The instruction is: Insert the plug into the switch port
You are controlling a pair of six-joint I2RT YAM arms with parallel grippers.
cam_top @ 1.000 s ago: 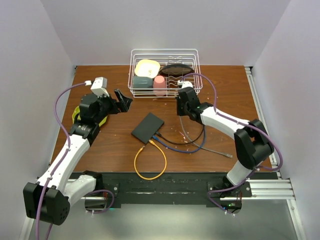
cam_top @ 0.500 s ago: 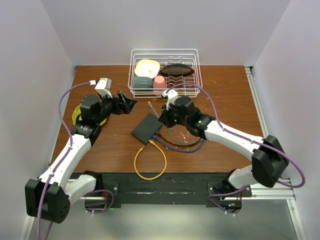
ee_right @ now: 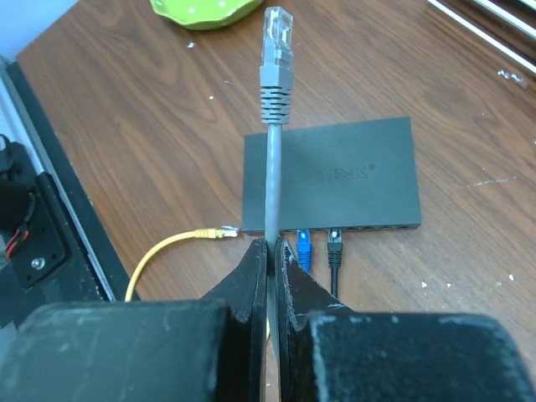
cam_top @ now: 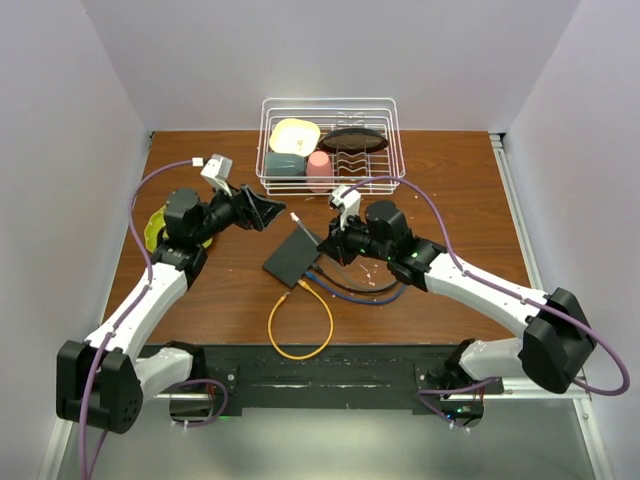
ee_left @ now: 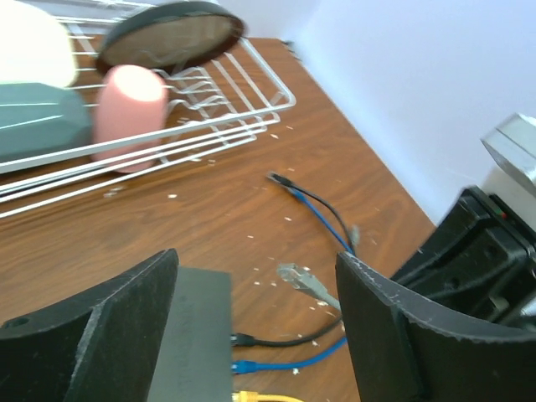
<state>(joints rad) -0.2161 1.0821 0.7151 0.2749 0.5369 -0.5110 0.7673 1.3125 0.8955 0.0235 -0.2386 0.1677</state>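
We see the right gripper (ee_right: pixel 270 251) pinched tight on a round grey cable (ee_right: pixel 271 180), its two black fingers pressed together around the cord some way below the ribbed grey boot. The clear plastic plug (ee_right: pixel 276 29) at the end of that cable stands free above the fingertips. In the top view it points up and to the left, over the far corner of the flat dark grey rectangular box (cam_top: pixel 296 253) without touching it.

The box lies flat on the brown wooden table (cam_top: pixel 450 180), between the two arms. The switch port sits in the narrow edge (ee_right: pixel 377 226) of the box that faces the right wrist camera. A blue cable (ee_right: pixel 303 249) and a black cable (ee_right: pixel 334 247) are plugged into that edge side by side. A yellow cable (ee_right: pixel 167 249) reaches the same edge at its corner, and we cannot tell whether it is seated. We cannot tell which socket is the one meant.

The left gripper (ee_left: pixel 255 268) is spread wide with nothing between its fingers. It hangs just beyond the box's far-left side, and its camera looks across the box (ee_left: pixel 197 327) toward the held plug (ee_left: pixel 295 274).

A white wire dish rack (cam_top: pixel 330 100) stands at the back of the table, well apart from the box. A yellow-green bowl (cam_top: pixel 155 228) lies beneath the left arm.
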